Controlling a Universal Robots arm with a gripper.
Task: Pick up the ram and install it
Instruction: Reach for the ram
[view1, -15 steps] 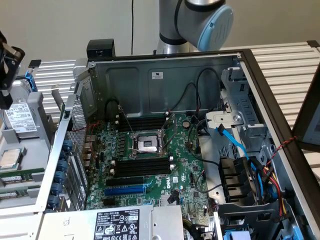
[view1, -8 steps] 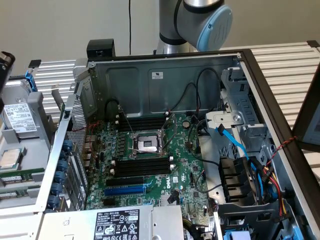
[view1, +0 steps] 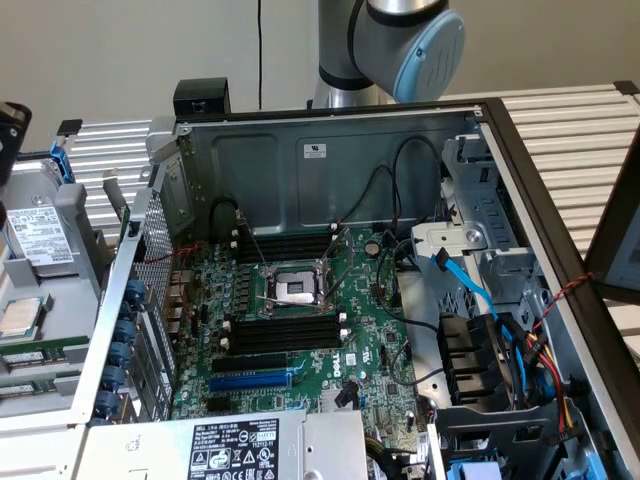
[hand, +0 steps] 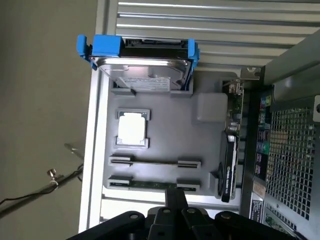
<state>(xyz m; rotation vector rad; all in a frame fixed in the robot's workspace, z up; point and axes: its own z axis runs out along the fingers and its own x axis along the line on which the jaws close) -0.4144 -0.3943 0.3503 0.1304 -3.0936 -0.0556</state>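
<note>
The ram (hand: 150, 185) is a thin green stick lying in a holder of the grey parts tray (hand: 200, 145); a second, darker stick (hand: 155, 162) sits in the holder beside it. In the exterior view the ram (view1: 30, 356) lies on that tray at the left, outside the computer case. My gripper (hand: 175, 196) hangs well above the tray, its tip lined up over the green stick, fingers shut together with nothing between them. The black memory slots (view1: 285, 330) with white end clips stand bare on the motherboard beside the processor socket (view1: 297, 290).
The tray also carries a hard drive in a blue caddy (hand: 142, 55), a processor chip (hand: 133, 128) and a black expansion card (hand: 228, 172). The case's mesh wall (hand: 290, 150) rises beside the tray. Cables (view1: 470, 290) and a drive cage crowd the case at the exterior view's right.
</note>
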